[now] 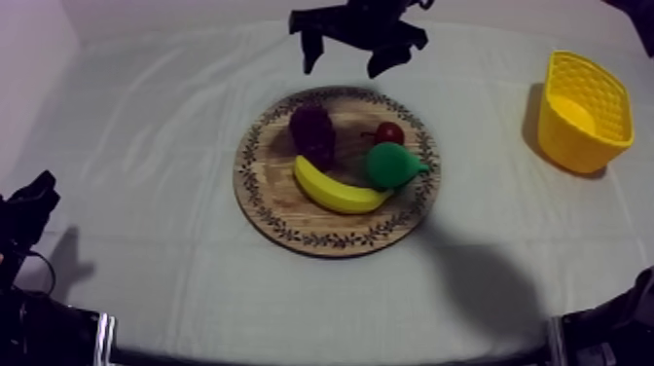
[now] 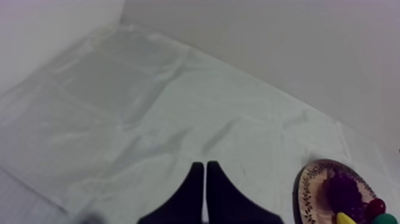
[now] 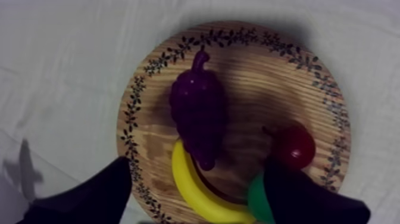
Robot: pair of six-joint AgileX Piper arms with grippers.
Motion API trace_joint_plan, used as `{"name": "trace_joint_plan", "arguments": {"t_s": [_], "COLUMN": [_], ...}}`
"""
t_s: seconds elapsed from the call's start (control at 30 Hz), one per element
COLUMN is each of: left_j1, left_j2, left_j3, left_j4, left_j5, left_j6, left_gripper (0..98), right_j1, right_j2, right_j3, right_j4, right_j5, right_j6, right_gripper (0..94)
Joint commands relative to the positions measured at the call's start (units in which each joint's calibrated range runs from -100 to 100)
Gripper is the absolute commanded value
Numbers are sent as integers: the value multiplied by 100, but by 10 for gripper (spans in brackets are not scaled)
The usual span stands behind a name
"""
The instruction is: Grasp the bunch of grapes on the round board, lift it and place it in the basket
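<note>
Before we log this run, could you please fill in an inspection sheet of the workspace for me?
Surface: grey-white cloth, creased.
Job's things: dark purple bunch of grapes lying on round wooden board with patterned rim; yellow basket apart, at the right side.
Clutter: yellow banana, green pear, small red fruit on the board.
Grippers: left gripper, fingers together; right gripper, fingers apart above the board, holding nothing.
Cables: black cable looping beside the left arm.
Surroundings: pale wall beyond the cloth.

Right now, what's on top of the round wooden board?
Four fruits lie on the wooden board: a bunch of grapes, a banana, a pear and a small red fruit. The wood beneath them is hidden.
</note>
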State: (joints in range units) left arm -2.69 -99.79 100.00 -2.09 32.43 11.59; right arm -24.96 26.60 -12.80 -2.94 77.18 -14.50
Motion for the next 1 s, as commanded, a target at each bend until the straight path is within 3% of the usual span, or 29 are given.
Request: {"name": "trace_joint_plan", "arguments": {"t_s": [0.0, 0.97], "left_j1": [-3, -3], "left_j2": [5, 5], "left_j3": [0, 0], "left_j4": [1, 1], "left_j5": [-1, -1], "left_j6": [1, 1], "left_gripper": [1, 1], "right_j1": [-20, -153], "right_j2": [112, 2537], "right_j3": [1, -1398], "right_j4": [-47, 80], "right_j5": [-5, -316], "right_j6": [10, -45], "right_gripper": [770, 776]}}
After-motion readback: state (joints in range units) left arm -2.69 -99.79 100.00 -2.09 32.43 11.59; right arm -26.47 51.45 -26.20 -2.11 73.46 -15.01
